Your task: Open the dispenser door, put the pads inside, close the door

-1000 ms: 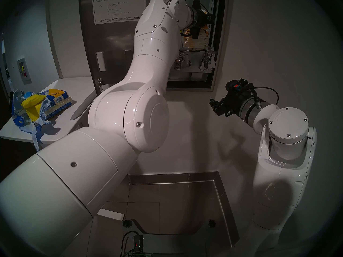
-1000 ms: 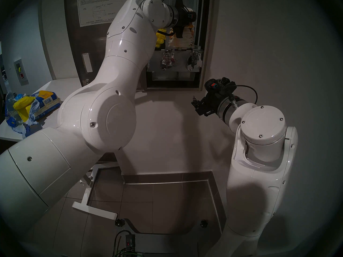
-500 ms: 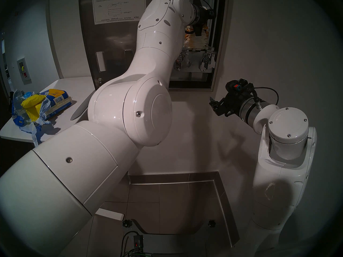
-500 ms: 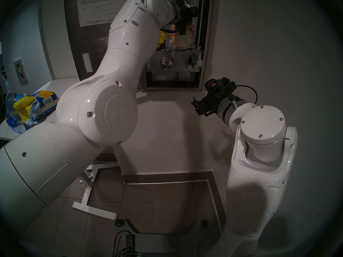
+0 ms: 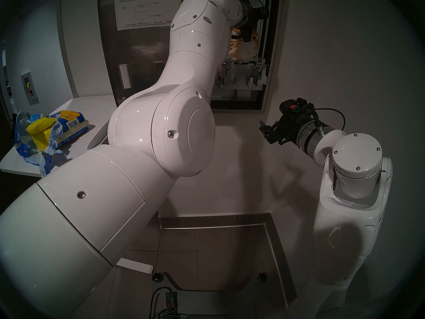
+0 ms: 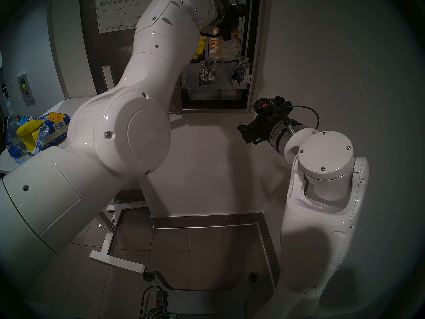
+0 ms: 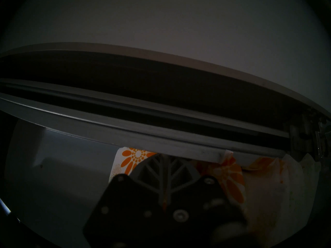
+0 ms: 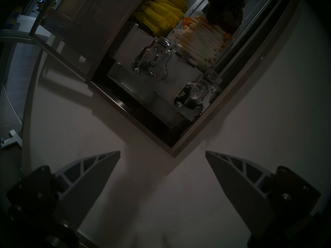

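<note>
Dispenser door (image 5: pixel 138 58) swung open left. Left gripper (image 7: pixel 163 172) clenched on 1 daisy pad (image 7: pixel 231 177) inside right compartment, above pad stack (image 6: pixel 226 49). Right gripper (image 8: pixel 162 156) released, near wall.

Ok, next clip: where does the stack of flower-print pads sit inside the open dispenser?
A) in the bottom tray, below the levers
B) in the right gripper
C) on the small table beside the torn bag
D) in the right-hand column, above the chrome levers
D: the pads are stacked in the right-hand column of the cabinet, just above the chrome levers, with yellow packets in the column to their left.
</note>
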`<action>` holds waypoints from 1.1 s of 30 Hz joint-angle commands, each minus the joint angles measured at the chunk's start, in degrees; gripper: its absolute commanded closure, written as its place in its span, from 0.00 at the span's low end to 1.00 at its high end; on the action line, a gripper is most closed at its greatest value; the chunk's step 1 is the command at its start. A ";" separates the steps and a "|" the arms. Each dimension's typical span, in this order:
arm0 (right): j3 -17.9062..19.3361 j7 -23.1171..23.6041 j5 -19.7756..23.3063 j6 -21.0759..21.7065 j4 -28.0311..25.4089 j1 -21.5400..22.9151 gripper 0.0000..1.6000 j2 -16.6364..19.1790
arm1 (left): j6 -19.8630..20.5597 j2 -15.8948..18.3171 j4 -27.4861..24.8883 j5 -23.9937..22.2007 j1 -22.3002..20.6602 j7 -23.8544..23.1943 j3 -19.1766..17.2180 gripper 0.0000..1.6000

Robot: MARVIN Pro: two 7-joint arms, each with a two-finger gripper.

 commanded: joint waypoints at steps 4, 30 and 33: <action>-0.08 -0.50 -0.02 -0.11 -1.63 1.09 0.00 -0.03 | 0.14 -0.66 -2.38 -0.58 -5.44 -4.30 0.47 1.00; -0.13 -0.60 -0.05 -0.03 -1.71 1.08 0.00 -0.02 | 1.94 0.16 -0.71 0.68 -7.06 -11.53 1.88 1.00; -0.14 -0.61 -0.05 -0.02 -1.72 1.08 0.00 -0.02 | 1.99 0.29 -0.24 0.61 -7.05 -11.09 2.00 0.00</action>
